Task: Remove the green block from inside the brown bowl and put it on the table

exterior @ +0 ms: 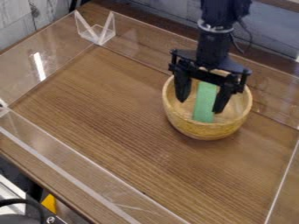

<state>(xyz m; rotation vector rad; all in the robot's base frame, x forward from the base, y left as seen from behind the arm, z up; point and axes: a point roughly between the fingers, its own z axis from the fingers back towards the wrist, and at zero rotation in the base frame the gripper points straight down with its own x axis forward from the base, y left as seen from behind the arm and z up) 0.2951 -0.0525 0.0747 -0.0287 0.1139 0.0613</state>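
Observation:
The green block lies inside the brown bowl on the right part of the table. My gripper points down into the bowl, open, with one black finger left of the block and the other finger right of it. The block sits between the fingers and its upper end is partly hidden by the gripper. I cannot tell whether the fingers touch the block.
Low clear acrylic walls edge the table. A clear folded acrylic stand sits at the back left. Bare wood surface stretches left of and in front of the bowl.

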